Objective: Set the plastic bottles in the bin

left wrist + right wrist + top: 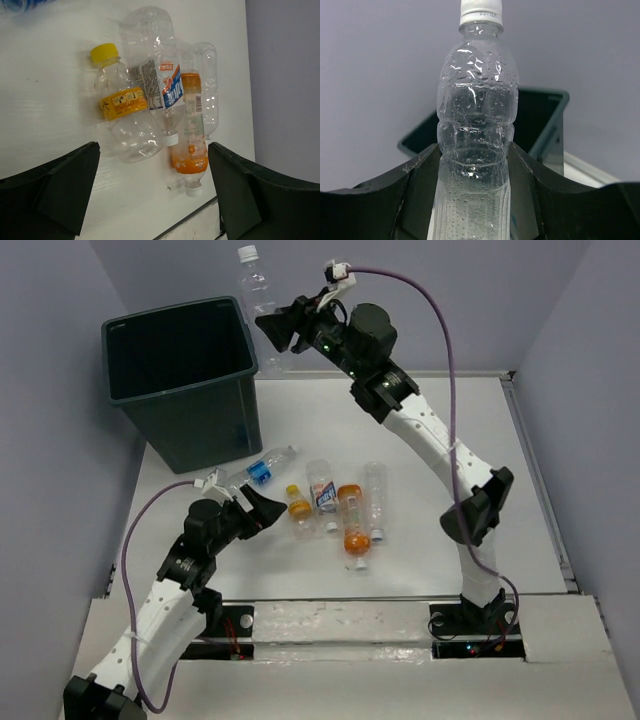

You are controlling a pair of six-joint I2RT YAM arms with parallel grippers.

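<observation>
My right gripper [268, 332] is shut on a clear white-capped bottle [257, 290], held upright in the air just right of the bin [185, 380]; in the right wrist view the bottle [477, 130] stands between the fingers with the bin [545, 120] behind it. My left gripper [262, 508] is open and empty above the table, left of the lying bottles: a yellow-capped bottle [122, 117], a white-and-orange-labelled bottle [157, 85], an orange-labelled bottle [192, 145] and a clear bottle [376, 495]. A blue-labelled bottle [262, 470] lies by the bin's base.
The white table [320, 420] ends in a raised rim on the right [535, 480] and a front edge [350, 600] near the arm bases. Grey walls enclose the back and sides.
</observation>
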